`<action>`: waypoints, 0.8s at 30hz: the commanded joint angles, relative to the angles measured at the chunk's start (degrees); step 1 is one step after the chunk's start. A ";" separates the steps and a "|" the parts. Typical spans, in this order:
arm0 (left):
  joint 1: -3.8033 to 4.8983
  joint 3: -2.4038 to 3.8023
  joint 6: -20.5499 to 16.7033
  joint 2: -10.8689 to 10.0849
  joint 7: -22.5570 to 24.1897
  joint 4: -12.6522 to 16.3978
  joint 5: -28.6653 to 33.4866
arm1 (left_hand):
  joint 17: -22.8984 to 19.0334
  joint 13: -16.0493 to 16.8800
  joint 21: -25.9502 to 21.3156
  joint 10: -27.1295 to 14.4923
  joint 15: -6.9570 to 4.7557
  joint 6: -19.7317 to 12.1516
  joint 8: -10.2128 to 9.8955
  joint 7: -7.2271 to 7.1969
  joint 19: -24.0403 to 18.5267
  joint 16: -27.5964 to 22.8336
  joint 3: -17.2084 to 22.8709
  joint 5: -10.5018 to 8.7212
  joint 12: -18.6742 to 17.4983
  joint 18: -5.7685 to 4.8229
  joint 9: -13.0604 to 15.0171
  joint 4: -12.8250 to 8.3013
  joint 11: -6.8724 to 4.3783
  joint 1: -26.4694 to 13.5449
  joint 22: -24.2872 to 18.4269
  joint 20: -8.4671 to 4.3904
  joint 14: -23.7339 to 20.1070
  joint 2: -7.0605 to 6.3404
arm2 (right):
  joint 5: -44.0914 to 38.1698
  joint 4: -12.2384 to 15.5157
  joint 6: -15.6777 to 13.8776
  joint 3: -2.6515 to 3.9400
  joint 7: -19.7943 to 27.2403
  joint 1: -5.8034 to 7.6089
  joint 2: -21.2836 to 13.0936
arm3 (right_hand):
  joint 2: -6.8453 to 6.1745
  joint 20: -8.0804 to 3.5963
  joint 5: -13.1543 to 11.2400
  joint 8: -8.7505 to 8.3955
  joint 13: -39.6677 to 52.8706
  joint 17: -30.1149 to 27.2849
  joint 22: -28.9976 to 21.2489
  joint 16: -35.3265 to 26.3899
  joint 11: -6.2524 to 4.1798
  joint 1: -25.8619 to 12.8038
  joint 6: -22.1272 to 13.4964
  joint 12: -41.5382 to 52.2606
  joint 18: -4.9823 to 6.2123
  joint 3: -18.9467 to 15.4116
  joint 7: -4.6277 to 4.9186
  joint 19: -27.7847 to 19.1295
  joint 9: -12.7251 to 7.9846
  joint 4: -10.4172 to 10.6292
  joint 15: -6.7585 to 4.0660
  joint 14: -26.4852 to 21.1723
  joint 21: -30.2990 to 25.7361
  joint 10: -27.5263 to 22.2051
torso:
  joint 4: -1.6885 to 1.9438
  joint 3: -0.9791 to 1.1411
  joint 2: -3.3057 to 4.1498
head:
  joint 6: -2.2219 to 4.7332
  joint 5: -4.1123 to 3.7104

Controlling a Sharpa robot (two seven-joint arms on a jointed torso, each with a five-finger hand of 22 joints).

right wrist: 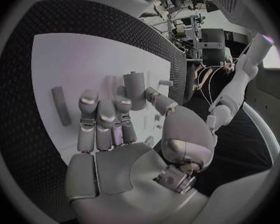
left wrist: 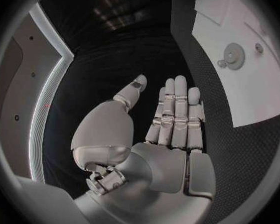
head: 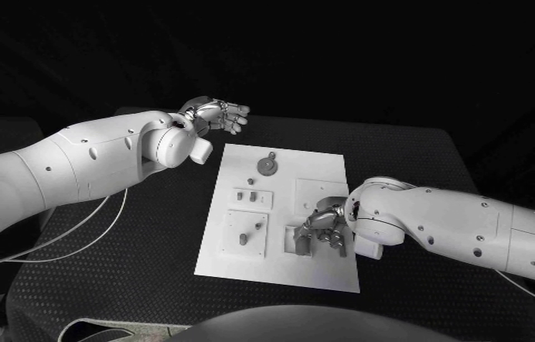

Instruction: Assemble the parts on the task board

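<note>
Counter [head: 134, 280]: a black, textured surface, on which the board is carried at the middle.
Board [head: 323, 164]: a white rectangular plate, laid flat on the counter between the two arms; several raised square panels are seen on it.
Left arm [head: 78, 164]: brought in from the left side and held off the board, beyond its far-left corner.
Right arm [head: 446, 222]: brought in from the right side, with its wrist over the board's near-right part.
Left hand [head: 215, 115]: held above the counter just beyond the board's far-left corner; in the left wrist view the hand [left wrist: 168, 129] is seen flat, fingers straight and side by side, thumb apart, nothing held.
Right hand [head: 323, 230]: lowered over the near-right panel; in the right wrist view its fingers [right wrist: 105, 117] are curled, and a part [right wrist: 134, 89] is between the thumb and fingertips. Whether that part is gripped cannot be told.
Disc [head: 267, 165]: a round grey part lying on the board's far section, well apart from both hands.
Peg [head: 243, 239]: a small grey part standing in the near-left panel.
</note>
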 commanded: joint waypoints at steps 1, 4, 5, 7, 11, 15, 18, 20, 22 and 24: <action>0.08 0.02 0.92 0.11 0.19 0.16 -0.16 | 0.07 -0.05 -0.32 -0.44 0.08 -0.37 0.25 -0.07 -0.01 -0.36 0.05 0.04 0.28 0.89 -0.08 0.32 0.05 -0.74 0.10 0.20 0.06 -0.02 | -0.65 -0.03 0.44 -0.05 0.49 -0.13 0.17 | 0.35 0.28 0.15 -0.29 -0.08 0.04 -0.09 -0.43 -0.27 -0.19 1.04 0.19 2.68 -0.35 0.59 -0.25 0.02 -0.03 -0.18 0.01 0.30 -0.22 | -0.04 0.02 -0.02 | -0.09 0.06; 0.08 0.02 0.90 0.10 0.22 0.18 -0.17 | 0.09 -0.05 -0.33 -0.44 0.09 -0.37 0.26 -0.07 -0.01 -0.37 0.05 0.03 0.28 0.89 -0.09 0.33 0.05 -0.75 0.11 0.20 0.05 -0.02 | -0.65 -0.07 0.08 -0.06 0.60 -0.17 0.25 | 0.11 0.29 0.08 -0.37 -0.10 0.06 -0.15 -0.56 -0.26 -0.66 1.05 0.19 2.68 -0.61 0.60 -0.31 0.01 0.16 -0.17 -0.06 0.30 -0.32 | -0.05 -0.01 -0.03 | -0.14 0.06; 0.08 0.02 0.95 0.09 0.21 0.19 -0.17 | 0.09 -0.05 -0.34 -0.44 0.09 -0.37 0.26 -0.07 -0.02 -0.38 0.05 0.03 0.28 0.89 -0.09 0.34 0.05 -0.75 0.12 0.20 0.05 -0.02 | -0.66 -0.10 -0.06 -0.06 0.68 -0.17 0.25 | 0.00 0.29 0.07 -0.39 -0.10 0.03 -0.17 -0.62 -0.26 -0.80 1.06 0.20 2.68 -0.69 0.60 -0.33 0.01 0.24 -0.17 -0.09 0.29 -0.34 | -0.04 -0.01 -0.02 | -0.16 0.08; 0.08 0.02 0.94 0.07 0.20 0.19 -0.18 | 0.10 -0.05 -0.34 -0.44 0.09 -0.37 0.27 -0.07 -0.02 -0.39 0.05 0.03 0.28 0.89 -0.10 0.35 0.05 -0.76 0.12 0.21 0.05 -0.02 | -0.66 -0.19 -0.24 -0.06 0.96 -0.17 0.30 | -0.59 0.29 0.03 -0.46 -0.12 -0.02 -0.22 -0.75 -0.25 -1.16 1.02 0.20 2.68 -0.85 0.61 -0.37 0.01 0.46 -0.17 -0.18 0.28 -0.39 | -0.05 0.00 -0.01 | -0.17 0.16; 0.08 0.02 0.94 0.05 0.20 0.16 -0.18 | 0.11 -0.05 -0.35 -0.44 0.10 -0.37 0.27 -0.07 -0.02 -0.40 0.05 0.03 0.28 0.89 -0.10 0.36 0.05 -0.77 0.13 0.21 0.05 -0.02 | -0.66 -0.12 -0.63 -0.06 1.12 -0.18 0.40 | -1.51 0.29 0.08 -0.58 -0.15 0.07 -0.33 -0.93 -0.23 -2.14 1.00 0.24 2.68 -1.68 0.63 -0.38 0.03 1.09 -0.15 -0.25 0.31 -0.49 | -0.06 0.02 -0.01 | -0.16 0.20; 0.08 0.02 0.97 0.10 0.19 0.17 -0.18 | 0.13 -0.05 -0.36 -0.44 0.10 -0.37 0.28 -0.07 -0.02 -0.41 0.05 0.02 0.29 0.89 -0.11 0.38 0.05 -0.78 0.14 0.22 0.05 -0.02 | -0.65 0.04 -0.99 -0.06 1.27 -0.19 0.52 | -1.90 0.25 0.01 -0.63 -0.17 0.11 -0.40 -1.02 -0.25 -2.50 1.00 0.26 2.68 -1.97 0.62 -0.39 0.06 1.46 -0.17 -0.27 0.31 -0.53 | -0.08 0.03 -0.02 | -0.12 0.21; 0.08 0.02 1.00 0.11 0.17 0.17 -0.18 | 0.14 -0.05 -0.37 -0.44 0.10 -0.37 0.29 -0.07 -0.02 -0.43 0.05 0.02 0.29 0.89 -0.12 0.39 0.05 -0.79 0.15 0.22 0.05 -0.02 | -0.87 0.03 -1.13 -0.06 1.30 -0.19 0.53 | -1.91 0.20 -0.02 -0.64 -0.21 0.18 -0.49 -1.10 -0.28 -2.91 1.04 0.28 2.68 -2.13 0.59 -0.36 0.11 2.11 -0.20 -0.26 0.31 -0.52 | -0.06 0.06 0.00 | -0.12 0.26; 0.08 0.02 1.13 0.10 0.13 0.15 -0.19 | 0.15 -0.05 -0.37 -0.44 0.11 -0.37 0.29 -0.07 -0.02 -0.43 0.05 0.02 0.29 0.89 -0.12 0.40 0.05 -0.80 0.16 0.22 0.05 -0.02 | -1.38 -0.01 -1.18 -0.06 1.42 -0.19 0.49 | -1.95 0.18 -0.01 -0.67 -0.22 0.07 -0.51 -1.20 -0.28 -2.96 1.01 0.28 2.68 -2.15 0.59 -0.38 0.12 2.21 -0.20 -0.36 0.30 -0.54 | -0.05 0.04 -0.01 | -0.11 0.25; 0.08 0.02 1.19 0.03 0.05 0.16 -0.19 | 0.16 -0.05 -0.38 -0.44 0.11 -0.38 0.30 -0.07 -0.02 -0.44 0.05 0.02 0.29 0.89 -0.12 0.41 0.05 -0.82 0.16 0.23 0.05 -0.02 | -1.36 -0.06 -1.04 -0.06 1.50 -0.19 0.58 | -1.98 0.17 0.00 -0.68 -0.22 -0.11 -0.52 -1.32 -0.28 -2.94 1.00 0.26 2.68 -2.14 0.59 -0.39 0.12 2.21 -0.20 -0.48 0.30 -0.57 | -0.05 0.02 -0.03 | -0.14 0.21; 0.08 0.02 1.18 0.07 0.04 0.11 -0.20 | 0.16 -0.05 -0.38 -0.44 0.11 -0.38 0.30 -0.07 -0.02 -0.44 0.04 0.01 0.29 0.89 -0.12 0.42 0.05 -0.82 0.16 0.23 0.05 -0.02 | -1.36 0.03 -0.71 -0.06 1.51 -0.19 0.70 | -2.00 0.16 0.01 -0.68 -0.23 -0.11 -0.52 -1.33 -0.28 -2.93 1.00 0.26 2.68 -2.14 0.59 -0.40 0.12 2.21 -0.20 -0.49 0.30 -0.58 | -0.07 0.02 -0.02 | -0.15 0.19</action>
